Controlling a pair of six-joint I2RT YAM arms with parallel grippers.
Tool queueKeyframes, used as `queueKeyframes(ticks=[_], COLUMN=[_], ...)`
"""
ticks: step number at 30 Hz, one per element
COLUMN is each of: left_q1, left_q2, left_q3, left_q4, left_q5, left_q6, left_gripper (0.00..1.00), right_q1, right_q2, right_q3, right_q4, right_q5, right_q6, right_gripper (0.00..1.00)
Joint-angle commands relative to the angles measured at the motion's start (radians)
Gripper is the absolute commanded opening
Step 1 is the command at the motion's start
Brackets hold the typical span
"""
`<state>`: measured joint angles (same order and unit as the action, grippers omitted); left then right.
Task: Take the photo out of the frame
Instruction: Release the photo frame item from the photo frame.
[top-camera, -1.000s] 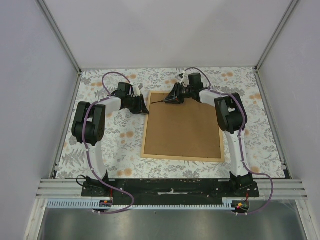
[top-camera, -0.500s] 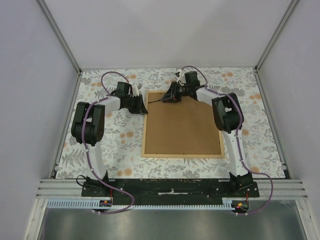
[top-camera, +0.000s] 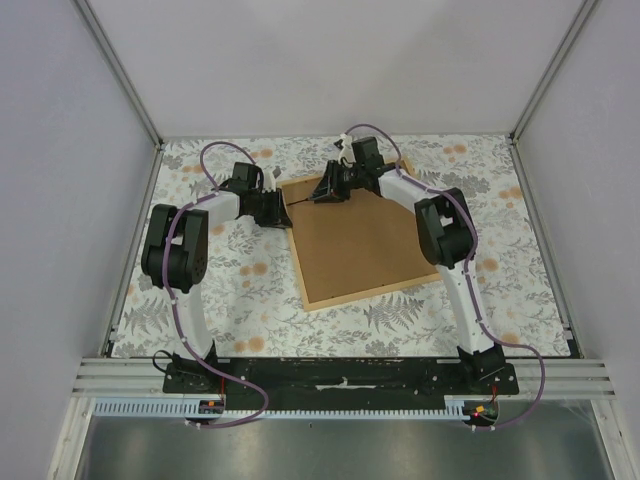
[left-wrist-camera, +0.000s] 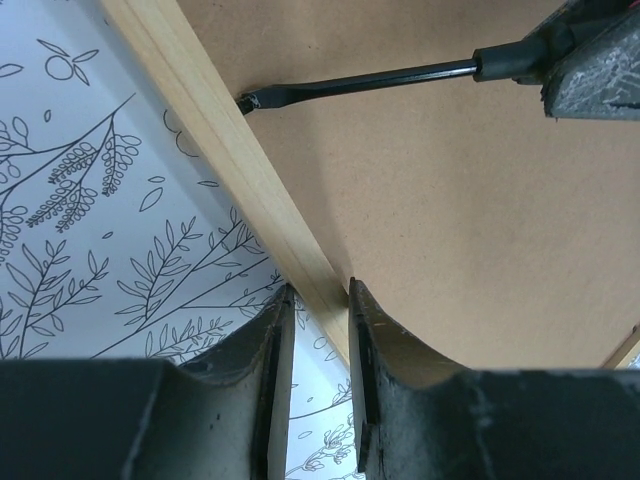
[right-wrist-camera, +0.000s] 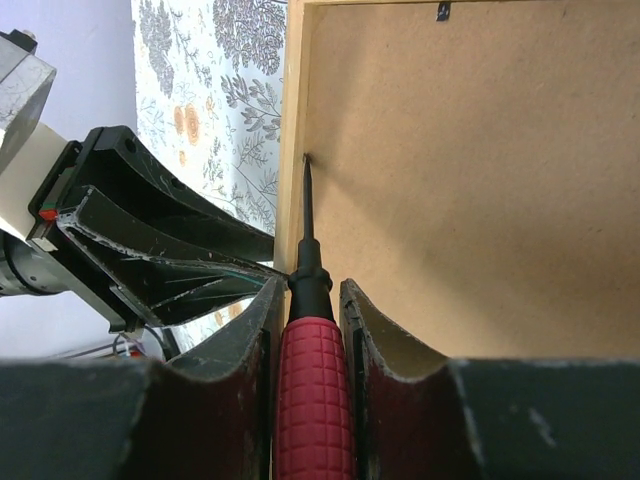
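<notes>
The right end effector (right-wrist-camera: 306, 292), clamped on a red-handled, black-shafted screwdriver (right-wrist-camera: 312, 395), aims its tip leftward into the seam between the brown backing board (right-wrist-camera: 450, 200) and the thin tan wooden frame (right-wrist-camera: 292, 100). The left end effector (left-wrist-camera: 320, 297) pinches that rail. The photo is unseen, presumably beneath the board.

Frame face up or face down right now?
Face down: the frame lies flat with its brown back turned up and the tan wooden rim around it. Its front side is hidden.
</notes>
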<state>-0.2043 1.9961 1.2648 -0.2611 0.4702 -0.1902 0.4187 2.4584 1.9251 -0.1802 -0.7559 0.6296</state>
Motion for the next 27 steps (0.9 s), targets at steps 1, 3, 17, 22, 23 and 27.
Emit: queueKeyframes(ticks=[1, 3, 17, 22, 23, 27], left_q1=[-0.038, -0.038, 0.043, 0.059, 0.057, 0.057], left_q2=[0.03, 0.03, -0.022, 0.003, 0.013, 0.09], left_q3=[-0.005, -0.007, 0.091, 0.215, 0.235, 0.35], left_q4=[-0.03, -0.03, -0.09, -0.165, -0.174, -0.237], left_q5=[-0.004, -0.008, -0.042, -0.042, -0.038, -0.076], left_q6=[0.021, 0.021, 0.052, 0.08, 0.078, 0.038], left_gripper=[0.31, 0.31, 0.36, 0.45, 0.47, 0.49], right_q1=[0.13, 0.149, 0.079, -0.084, -0.11, -0.205], right_q2=[-0.012, -0.035, -0.301, -0.427, -0.464, -0.552], right_q3=[0.044, 0.064, 0.01, -0.156, -0.208, -0.418], right_q4=[-0.146, -0.188, -0.288, -0.259, -0.248, -0.165], right_q5=[0.084, 0.131, 0.256, 0.101, 0.099, 0.092], right_q6=[-0.108, -0.145, -0.28, -0.344, -0.372, -0.439], right_gripper=[0.0, 0.0, 0.0, 0.0, 0.0, 0.0])
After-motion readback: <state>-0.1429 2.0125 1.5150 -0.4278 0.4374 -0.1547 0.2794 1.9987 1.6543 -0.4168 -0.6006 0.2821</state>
